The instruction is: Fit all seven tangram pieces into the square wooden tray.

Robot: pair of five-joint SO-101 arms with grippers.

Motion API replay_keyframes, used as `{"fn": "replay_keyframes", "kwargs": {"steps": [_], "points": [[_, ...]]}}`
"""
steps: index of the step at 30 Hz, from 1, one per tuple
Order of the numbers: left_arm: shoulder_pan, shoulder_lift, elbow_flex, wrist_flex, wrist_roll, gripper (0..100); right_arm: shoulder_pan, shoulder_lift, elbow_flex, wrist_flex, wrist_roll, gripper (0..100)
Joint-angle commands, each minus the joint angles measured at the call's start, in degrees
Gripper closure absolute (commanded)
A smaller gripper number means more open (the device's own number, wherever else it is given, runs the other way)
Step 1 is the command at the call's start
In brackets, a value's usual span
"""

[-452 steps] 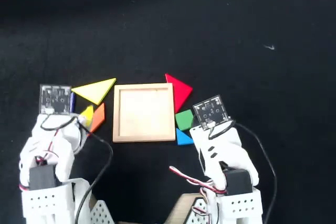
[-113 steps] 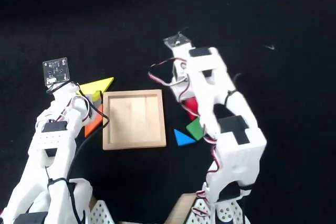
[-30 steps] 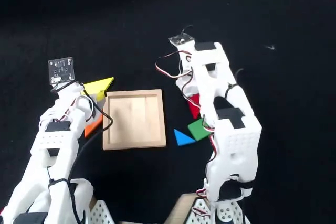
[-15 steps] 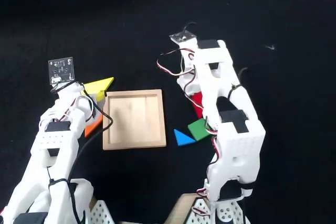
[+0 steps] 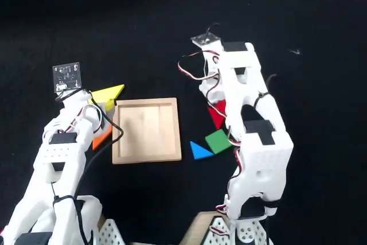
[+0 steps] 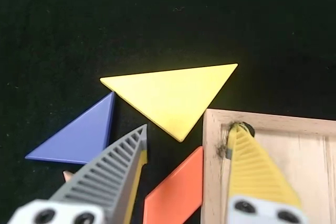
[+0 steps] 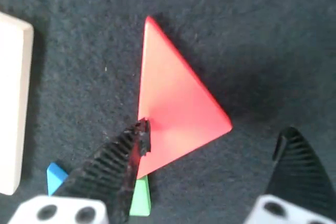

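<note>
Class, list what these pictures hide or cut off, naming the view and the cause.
1. High view: right arm covers part of the red triangle.
2. High view: left arm covers most of the orange piece.
3. Right wrist view: a finger of the right gripper and the edge cut off the blue piece and green piece.

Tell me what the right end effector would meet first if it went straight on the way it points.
Most likely the red triangle, which lies under the open right end effector; the gap between them is unclear.
</note>
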Motion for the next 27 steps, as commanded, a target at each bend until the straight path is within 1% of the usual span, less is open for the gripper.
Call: {"fn": "replay_keyframes", "kwargs": {"steps": [1, 11, 16, 27], "points": [[0.57, -0.26, -0.75, -1.14, 0.18, 75, -0.79, -1.19, 0.04, -2.20, 0.62, 64.1], [0.57, -0.26, -0.75, -1.14, 0.18, 75, -1.23, 4.79, -3.47, -2.46, 0.53, 64.2], [0.57, -0.26, -0.75, -1.14, 0.18, 75, -0.88, 6.55, -6.37, -0.26, 0.53, 64.2], [0.66, -0.26, -0.75, -1.14, 0.18, 75, -1.23, 7.16, -4.53, 0.53, 0.62, 64.2]]}}
